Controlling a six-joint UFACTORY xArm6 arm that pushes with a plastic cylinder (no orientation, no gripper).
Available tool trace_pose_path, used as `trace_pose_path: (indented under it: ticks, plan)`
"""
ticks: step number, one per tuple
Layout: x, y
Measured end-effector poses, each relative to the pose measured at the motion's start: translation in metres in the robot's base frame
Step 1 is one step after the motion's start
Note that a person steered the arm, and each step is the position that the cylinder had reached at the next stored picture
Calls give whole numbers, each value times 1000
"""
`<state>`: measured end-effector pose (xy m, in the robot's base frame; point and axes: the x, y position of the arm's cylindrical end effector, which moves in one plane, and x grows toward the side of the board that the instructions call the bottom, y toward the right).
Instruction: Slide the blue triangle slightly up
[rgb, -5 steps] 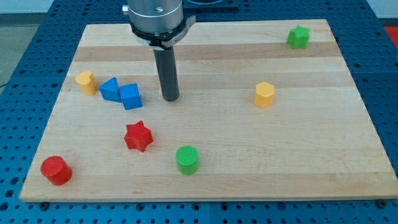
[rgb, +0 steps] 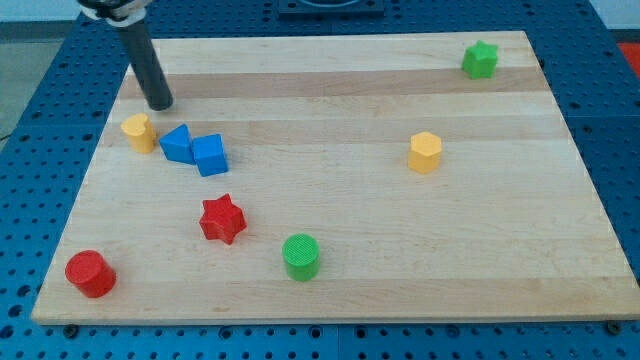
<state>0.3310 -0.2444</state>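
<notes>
Here, toward the view's left on the wooden board (rgb: 330, 215), the blue plastic triangle (rgb: 176, 143) touches a blue cube (rgb: 210, 155), with a small yellow block (rgb: 138, 131) just beside it. Farther up, my tip (rgb: 160, 105) stands above-left of the triangle, apart from it; the rod carries no jaws and grips nothing.

pale wooden board (rgb: 400, 250) with lengthwise grain, resting on blue perforated table surface (rgb: 620, 180); even bright light, soft shadows.
</notes>
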Motion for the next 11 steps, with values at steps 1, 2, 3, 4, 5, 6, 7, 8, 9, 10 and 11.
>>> trace_pose_path:
  ticks: [1,2,3,4,5,6,7,8,9,10,11]
  plan:
    - [0,-21]
    - [31,-44]
    - [77,-50]
    - [107,-50]
    - [133,-50]
    - [154,-6]
    - [157,8]
    - [155,17]
    - [144,37]
    - [137,41]
    - [109,41]
